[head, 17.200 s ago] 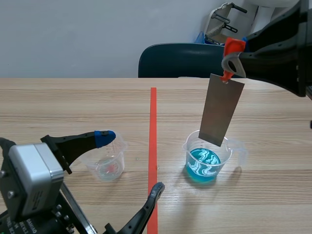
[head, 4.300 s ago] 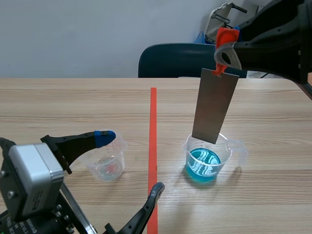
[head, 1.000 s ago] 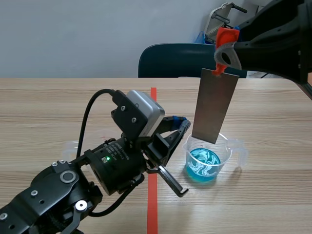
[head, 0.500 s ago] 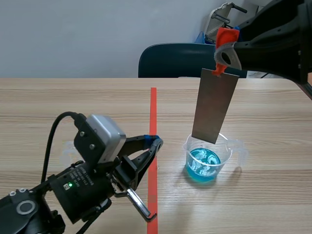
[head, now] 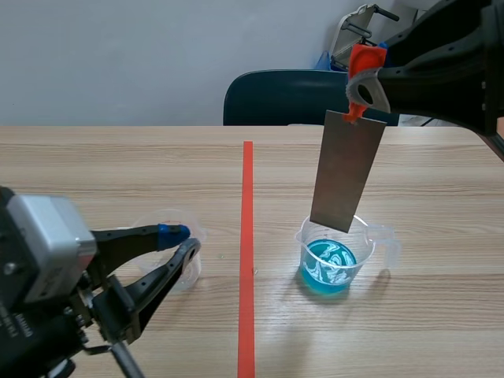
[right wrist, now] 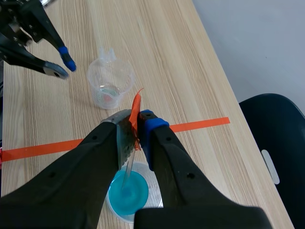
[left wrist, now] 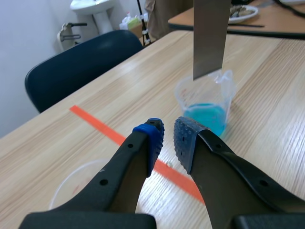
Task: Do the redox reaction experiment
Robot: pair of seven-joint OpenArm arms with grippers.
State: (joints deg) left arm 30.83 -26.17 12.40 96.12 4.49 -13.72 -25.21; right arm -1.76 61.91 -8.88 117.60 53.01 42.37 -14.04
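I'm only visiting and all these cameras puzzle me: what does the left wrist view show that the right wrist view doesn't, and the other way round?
Only the left wrist view shows the flat face of the metal sheet, hanging over the beaker of blue liquid, and a second table far behind.

Only the right wrist view shows the right gripper, shut on the orange tab at the sheet's top; there the sheet is seen edge-on.

Both show the sheet, the beaker, the clear cup, the left gripper with its fingers slightly apart, the tape line and the dark chair.
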